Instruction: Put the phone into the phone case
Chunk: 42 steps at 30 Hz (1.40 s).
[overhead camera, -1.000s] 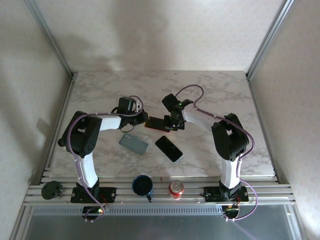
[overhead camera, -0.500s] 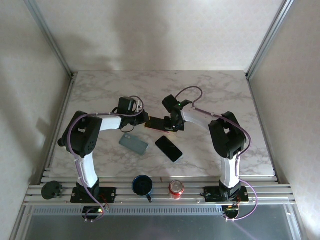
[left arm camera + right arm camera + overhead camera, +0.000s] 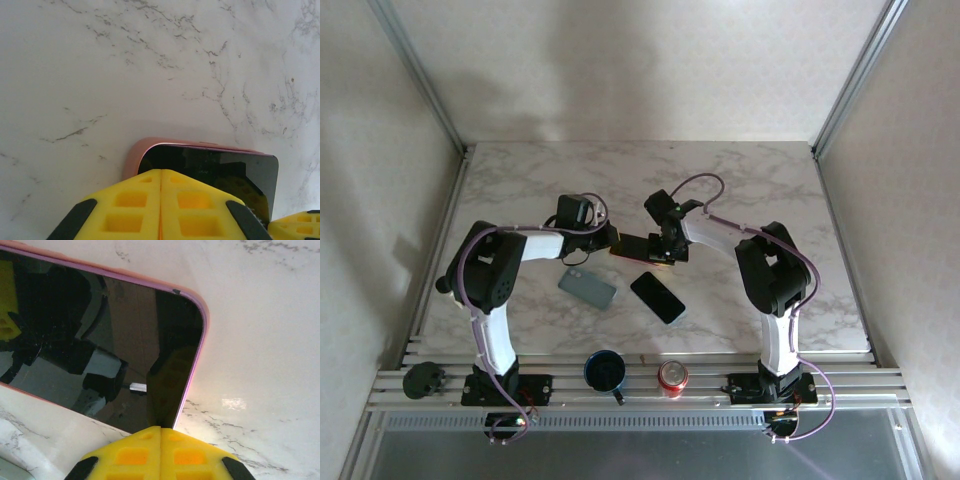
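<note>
Phone (image 3: 638, 247): dark screen up, lying flat near the middle of the table, right between the two gripper tips.
Pink case (image 3: 134, 157): its rim runs round the phone edges I can see, except the right one in the left wrist view. At the corner in the left wrist view the rim looks wider than elsewhere. I cannot tell whether the phone is fully seated.
Left gripper (image 3: 161, 174): yellow fingers pressed together with no gap. The tips are at the phone's short end by the pink corner, and nothing is pinched between them.
Right gripper (image 3: 160, 429): fingers pressed together too. The tips meet the phone's short edge close to a corner, at the pink rim, and they hold nothing.
Arms: from the top view I see both reaching inward from their own sides, one tip at each end of the phone.
Grey-blue case (image 3: 587, 288): flat on the marble, closer to the bases than the pink one, lying at a slant.
Second phone (image 3: 657, 297): black, flat, slanted, just right of the grey-blue case and apart from it.
Mug (image 3: 605, 370): dark blue, standing at the near edge between the arm bases.
Can (image 3: 672, 376): red, upright, near the mug on its right.
Table (image 3: 760, 180): white marble pattern.
</note>
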### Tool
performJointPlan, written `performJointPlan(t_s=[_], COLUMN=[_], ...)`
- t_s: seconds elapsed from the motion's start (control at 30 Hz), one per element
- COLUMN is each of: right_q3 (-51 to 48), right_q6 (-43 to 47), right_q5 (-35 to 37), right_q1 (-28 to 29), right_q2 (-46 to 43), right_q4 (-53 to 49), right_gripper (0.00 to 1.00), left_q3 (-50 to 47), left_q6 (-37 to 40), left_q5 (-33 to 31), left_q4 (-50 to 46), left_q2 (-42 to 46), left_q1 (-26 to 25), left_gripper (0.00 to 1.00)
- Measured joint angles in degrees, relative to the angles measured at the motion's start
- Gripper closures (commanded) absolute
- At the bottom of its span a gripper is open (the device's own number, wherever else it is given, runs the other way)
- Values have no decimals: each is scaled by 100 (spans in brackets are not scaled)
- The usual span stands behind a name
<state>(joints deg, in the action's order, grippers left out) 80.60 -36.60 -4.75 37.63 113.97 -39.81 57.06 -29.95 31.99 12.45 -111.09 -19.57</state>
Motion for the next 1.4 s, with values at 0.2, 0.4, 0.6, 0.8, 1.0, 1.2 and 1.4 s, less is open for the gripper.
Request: performJointPlan(t_s=[0.2,0.4,0.6,0.8,1.0,1.2,1.4], right_q3=[-4,-146,-199,-225,-278,-299,-678], right_q6=[-4,-22,-37,-66,-111,-179,-435], right_q5=[-48,-87,-90,-101,-94,-101,-146], right_q1=[-20,-26,-26,-24,-26,-26,-26], right_q2=[31,63,61,63,138,120,-195], right_q4=[-4,83,146,186,317,345,785], right_gripper=[97,99,100,100,100,100,100], left_q3=[0,0,0,0,0,2,144], left_q6=[0,0,0,0,-2,-2,-4], left_q5=[22,37,39,37,39,42,44], left_q4=[96,118,144,146,229,249,221], left_q2=[-35,-42,-50,-50,-52,-74,-168], left_q1=[4,4,4,4,11,11,11], left_gripper=[94,94,94,94,94,95,95])
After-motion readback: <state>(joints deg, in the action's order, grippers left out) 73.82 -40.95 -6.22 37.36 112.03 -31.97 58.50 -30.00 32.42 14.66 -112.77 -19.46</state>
